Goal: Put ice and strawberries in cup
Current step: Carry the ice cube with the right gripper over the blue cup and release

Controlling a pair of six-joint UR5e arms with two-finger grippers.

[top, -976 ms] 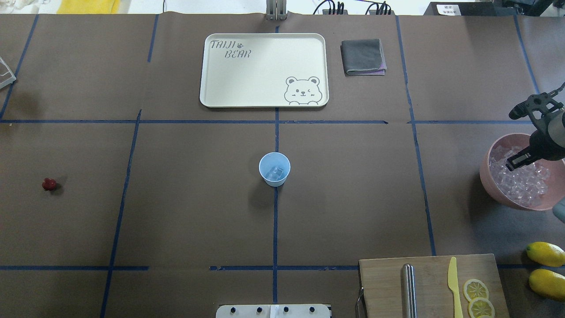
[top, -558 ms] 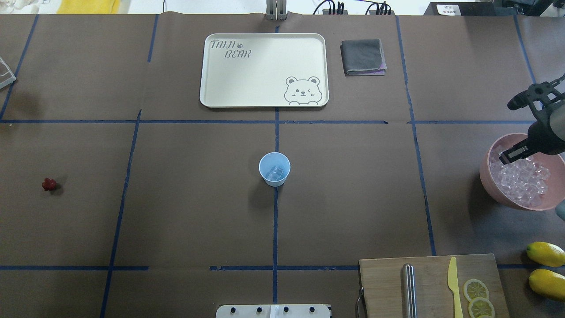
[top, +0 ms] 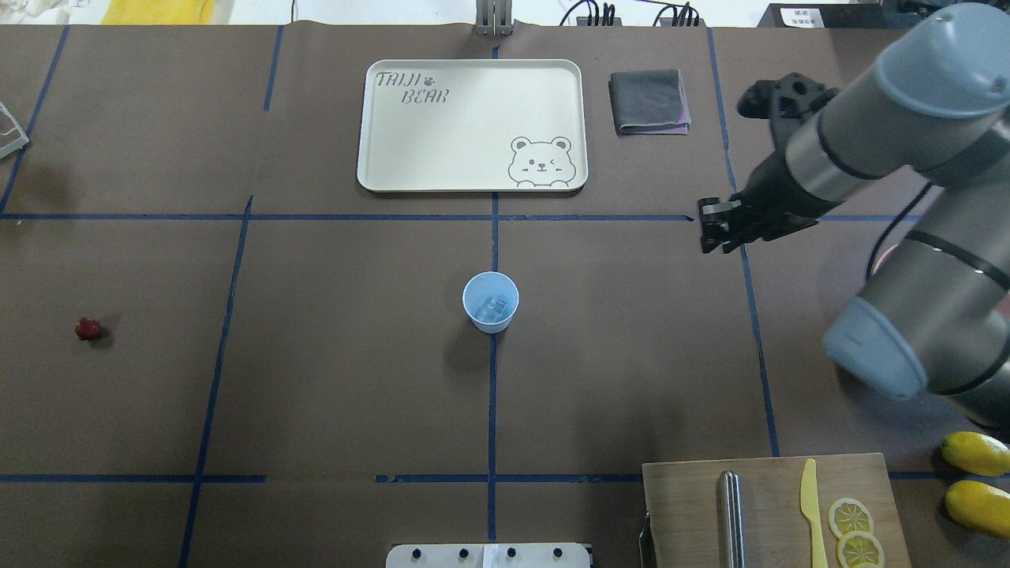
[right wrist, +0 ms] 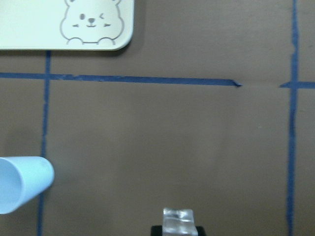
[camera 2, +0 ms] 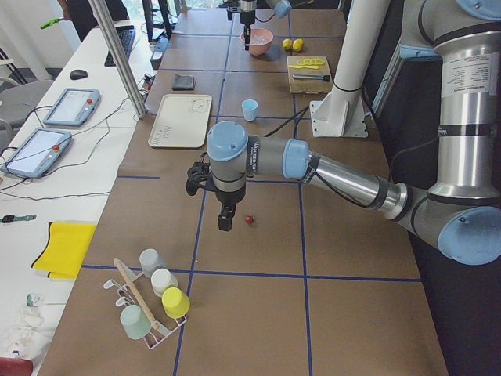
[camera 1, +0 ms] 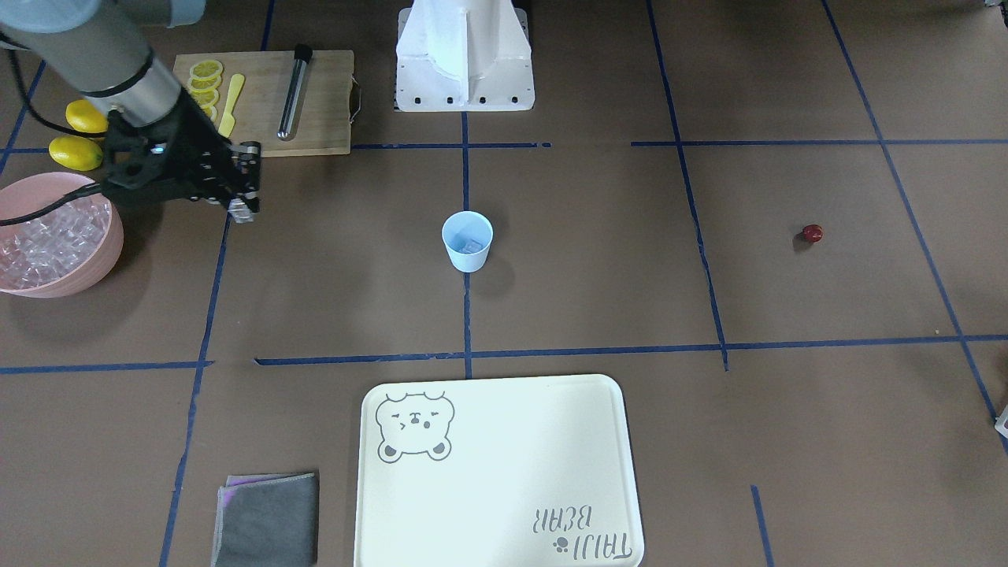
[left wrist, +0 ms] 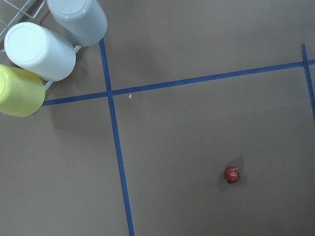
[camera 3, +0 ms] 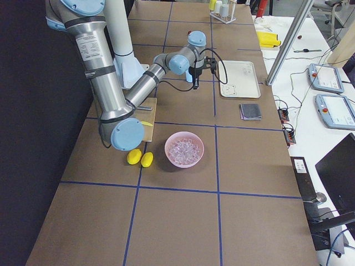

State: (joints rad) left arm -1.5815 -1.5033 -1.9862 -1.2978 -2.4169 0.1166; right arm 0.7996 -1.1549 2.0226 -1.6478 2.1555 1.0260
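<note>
The right tool (top: 710,226) is pinching an ice cube (right wrist: 178,219) and hovering well apart from the cup (top: 491,301), off to the cup's right and slightly beyond it; the cup is standing upright on the desk.

The small tapered plastic cup (top: 491,301) was pale blue; the little rounded strawberry (top: 87,329) was dark red; the glassy ice cubes (camera 1: 43,240) were clear; the round plastic bowl (camera 1: 102,269) was pink; the rectangular cream tray (top: 465,134) bore a grey bear drawing and grey lettering; the brown paper-covered table (top: 347,379) carried a blue tape grid; the oval lemons (top: 975,453) were yellow.
</note>
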